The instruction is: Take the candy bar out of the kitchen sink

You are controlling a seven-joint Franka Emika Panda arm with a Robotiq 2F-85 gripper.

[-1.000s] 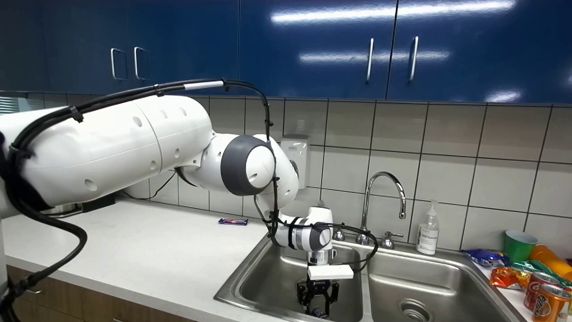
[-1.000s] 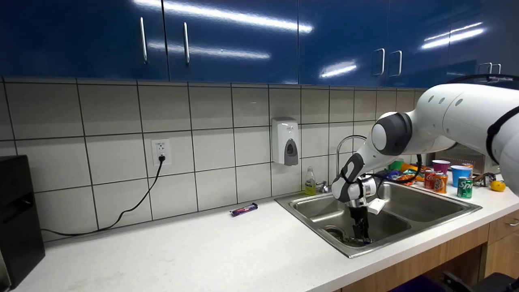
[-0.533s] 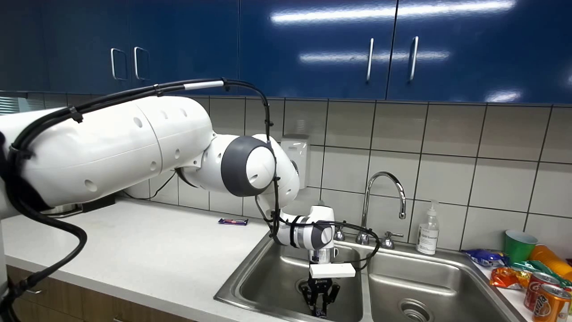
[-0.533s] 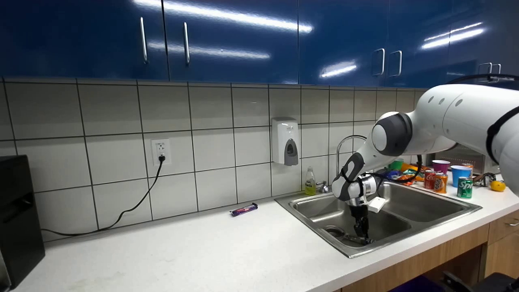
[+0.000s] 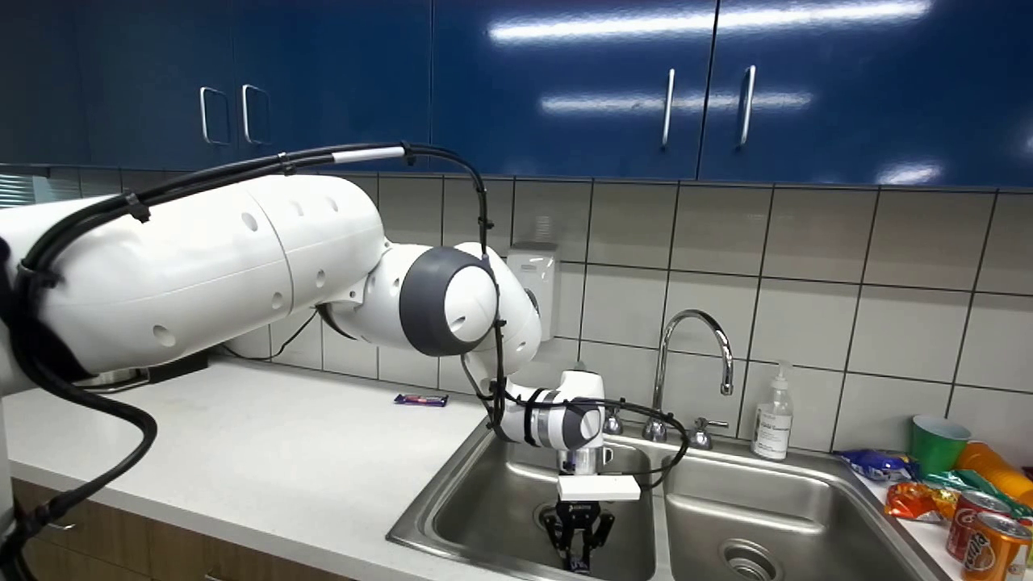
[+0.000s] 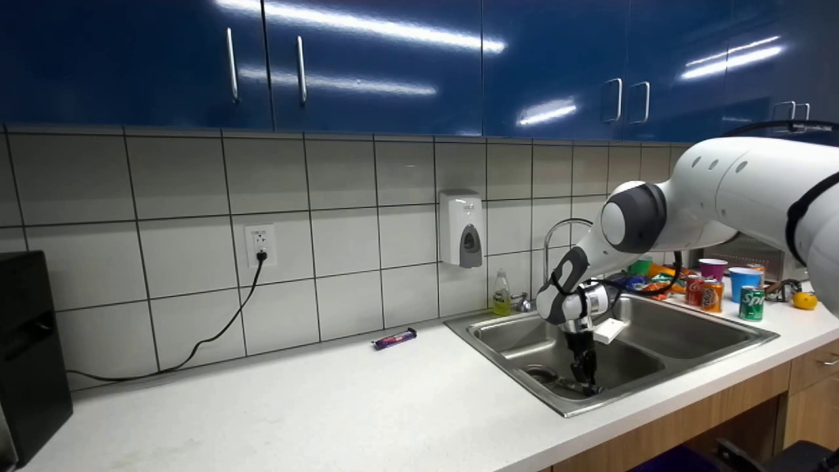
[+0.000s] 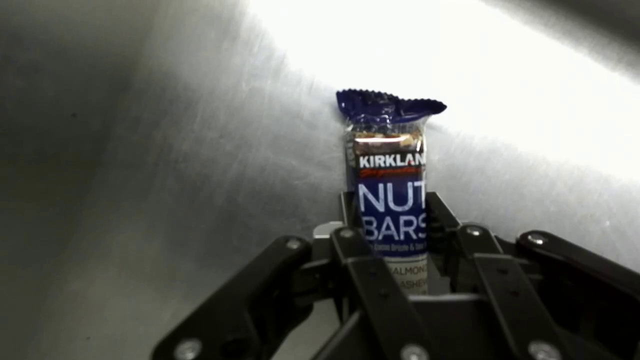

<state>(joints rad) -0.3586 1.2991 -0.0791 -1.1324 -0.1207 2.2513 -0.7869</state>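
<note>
The candy bar [image 7: 387, 165], a nut bar in a dark blue wrapper with white lettering, lies on the bare steel of the kitchen sink [image 5: 416, 523]. My gripper [image 7: 394, 212] is shut on the bar, a finger pressed against each long side. In the wrist view the bar's crimped far end sticks out past the fingertips, and its near end is hidden behind the gripper's linkage. Both exterior views have the gripper [image 5: 578, 553] pointing down low in the basin nearer the long counter, where little of the bar can be made out.
On the counter beside the sink lies a flat purple packet [image 6: 394, 339]. A chrome faucet [image 5: 659, 379] and a soap bottle [image 5: 773, 428] stand behind the basins. Past the far basin are cans [image 6: 712, 296], snack bags and cups. The basin divider [image 5: 662, 524] rises close to the gripper.
The jaws have come together on the candy bar; a second ago they stood apart around it. The wrist has shifted very slightly, and over the last half second it has hardly moved.
</note>
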